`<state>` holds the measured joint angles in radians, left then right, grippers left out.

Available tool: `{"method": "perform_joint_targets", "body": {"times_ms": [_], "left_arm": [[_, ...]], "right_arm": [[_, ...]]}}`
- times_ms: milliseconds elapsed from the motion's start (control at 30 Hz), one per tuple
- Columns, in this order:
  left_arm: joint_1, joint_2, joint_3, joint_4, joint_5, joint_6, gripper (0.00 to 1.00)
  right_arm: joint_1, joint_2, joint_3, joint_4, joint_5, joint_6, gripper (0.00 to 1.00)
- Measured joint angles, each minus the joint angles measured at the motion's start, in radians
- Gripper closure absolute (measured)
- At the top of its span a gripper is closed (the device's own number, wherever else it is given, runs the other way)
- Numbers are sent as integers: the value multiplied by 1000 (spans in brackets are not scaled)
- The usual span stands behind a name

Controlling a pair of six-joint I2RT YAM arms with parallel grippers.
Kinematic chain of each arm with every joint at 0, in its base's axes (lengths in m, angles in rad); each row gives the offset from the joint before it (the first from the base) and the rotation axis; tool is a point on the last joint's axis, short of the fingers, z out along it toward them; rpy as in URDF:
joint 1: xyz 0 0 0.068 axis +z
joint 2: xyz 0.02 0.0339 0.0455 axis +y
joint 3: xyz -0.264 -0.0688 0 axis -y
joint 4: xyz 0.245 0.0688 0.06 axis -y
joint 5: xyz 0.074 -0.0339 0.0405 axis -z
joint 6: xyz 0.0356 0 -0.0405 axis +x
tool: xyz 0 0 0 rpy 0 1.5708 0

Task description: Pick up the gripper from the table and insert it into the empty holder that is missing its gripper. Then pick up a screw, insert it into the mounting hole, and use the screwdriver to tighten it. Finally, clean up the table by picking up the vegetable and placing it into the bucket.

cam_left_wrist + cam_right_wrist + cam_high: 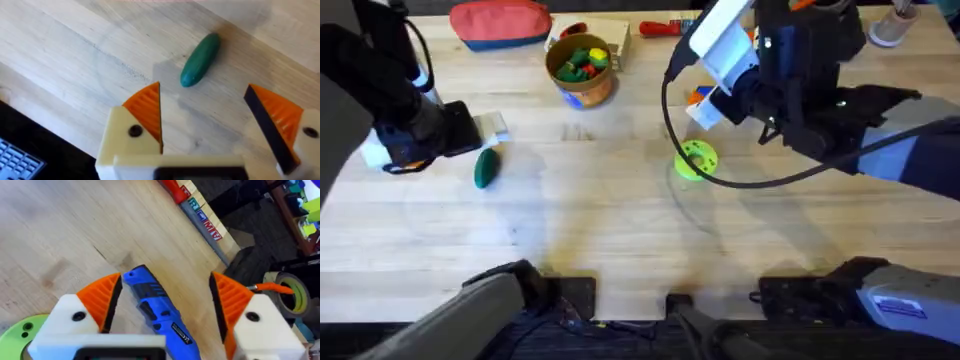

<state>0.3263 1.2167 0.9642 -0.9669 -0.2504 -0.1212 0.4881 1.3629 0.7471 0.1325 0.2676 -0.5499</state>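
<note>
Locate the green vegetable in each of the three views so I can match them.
Overhead: the vegetable lies at the left on the table, beside the left gripper.
Left wrist: the vegetable lies ahead of the open orange fingers.
Right wrist: not in it.
Shared landmark: the wood table.

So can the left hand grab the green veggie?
Probably yes. The left hand is open just beside the veggie, which lies alone on bare table with nothing between them.

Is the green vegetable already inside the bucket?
No, the green vegetable lies on the table, apart from the bucket.
</note>
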Motion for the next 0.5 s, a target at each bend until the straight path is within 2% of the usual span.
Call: {"method": "perform_joint_targets", "body": {"times_ms": [100, 200, 433, 500], "left_arm": [[62, 78, 0, 42, 76, 128, 16], [105, 159, 0, 101, 133, 224, 12], [146, 295, 0, 141, 198, 306, 12], [147, 322, 0, 157, 210, 315, 84]], "right_arm": [[0, 0, 0, 0, 0, 0, 10], [0, 0, 0, 0, 0, 0, 10], [0, 0, 0, 0, 0, 0, 10], [0, 0, 0, 0, 0, 0, 11]]}}
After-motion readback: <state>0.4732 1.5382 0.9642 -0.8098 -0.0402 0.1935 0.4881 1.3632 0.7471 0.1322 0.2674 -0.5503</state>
